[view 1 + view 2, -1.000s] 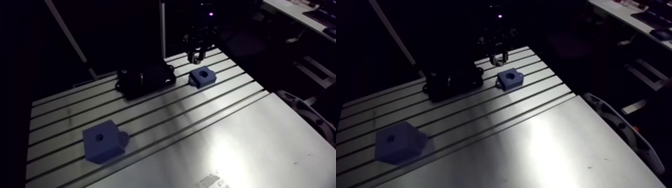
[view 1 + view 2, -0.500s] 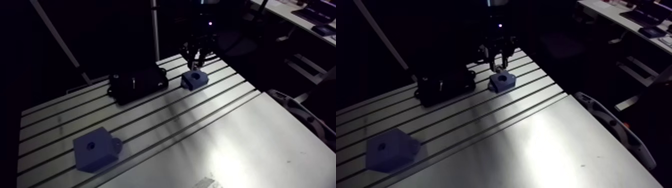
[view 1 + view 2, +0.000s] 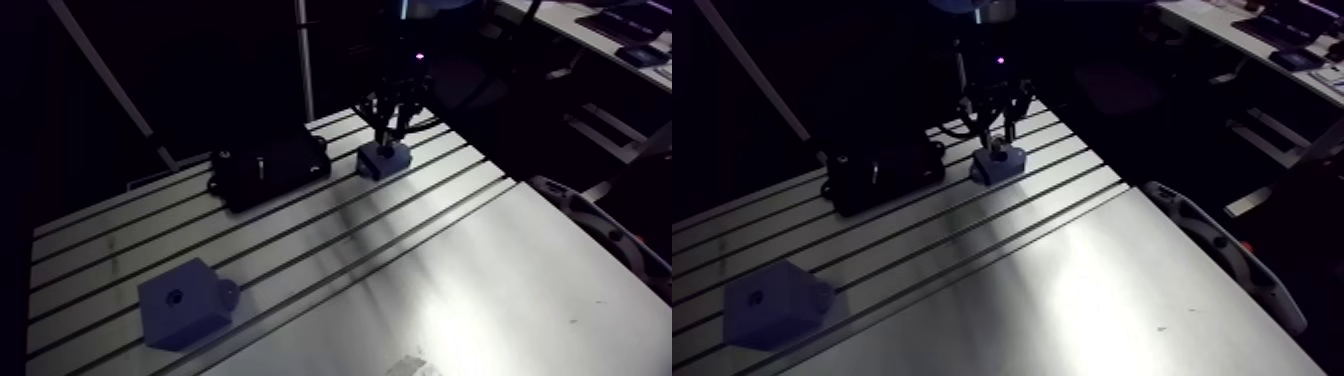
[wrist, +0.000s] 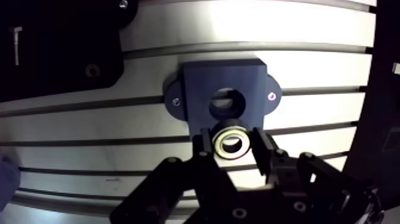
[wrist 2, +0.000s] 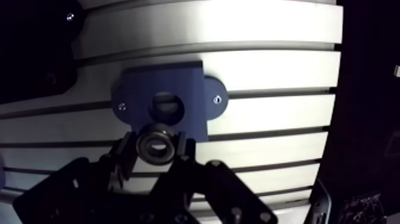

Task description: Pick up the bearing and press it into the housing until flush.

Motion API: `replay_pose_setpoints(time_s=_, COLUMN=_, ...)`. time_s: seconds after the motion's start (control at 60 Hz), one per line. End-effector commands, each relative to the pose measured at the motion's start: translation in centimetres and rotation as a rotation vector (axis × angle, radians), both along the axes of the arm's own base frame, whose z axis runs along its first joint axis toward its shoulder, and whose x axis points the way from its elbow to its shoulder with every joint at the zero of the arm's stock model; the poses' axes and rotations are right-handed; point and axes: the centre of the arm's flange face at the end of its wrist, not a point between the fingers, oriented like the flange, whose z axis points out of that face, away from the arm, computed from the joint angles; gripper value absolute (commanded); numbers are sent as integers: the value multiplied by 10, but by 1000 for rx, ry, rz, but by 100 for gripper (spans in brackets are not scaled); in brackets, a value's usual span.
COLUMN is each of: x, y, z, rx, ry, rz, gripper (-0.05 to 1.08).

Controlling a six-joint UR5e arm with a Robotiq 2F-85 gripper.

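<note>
A shiny metal ring bearing (image 4: 231,143) is seen clamped between the two fingers of the tool (image 4: 232,149), held over the near edge of the housing (image 4: 199,80), with the round bore (image 4: 227,105) lying just ahead. The housing, a matte dark-blue block with two rounded ears, is set on the slotted, brushed-metal table (image 4: 309,65), beside a black plate (image 4: 59,47). If pressed from this offset, the bearing is likely to be caught on the bore's rim or driven in cocked. The block is unlikely to be shoved along the smooth table, since screws can be made out in its ears.
</note>
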Motion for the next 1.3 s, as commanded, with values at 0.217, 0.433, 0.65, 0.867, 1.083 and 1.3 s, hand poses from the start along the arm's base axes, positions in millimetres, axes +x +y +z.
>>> replay_pose_setpoints(time_s=0.217, x=-5, y=2, z=-6, rx=27, ry=39, rz=-1, gripper=102)
replay_pose_setpoints(time_s=0.433, x=-7, y=3, z=-13, rx=24, ry=32, rz=-4, gripper=102)
replay_pose_setpoints(time_s=0.65, x=-6, y=1, z=-15, rx=20, ry=27, rz=1, gripper=102)
replay_pose_setpoints(time_s=0.867, x=-6, y=1, z=-16, rx=18, ry=27, rz=-1, gripper=101)
replay_pose_setpoints(time_s=1.083, x=-7, y=1, z=-29, rx=8, ry=8, rz=-2, gripper=100)
replay_pose_setpoints(time_s=1.3, x=-7, y=1, z=-30, rx=7, ry=8, rz=-4, gripper=99)
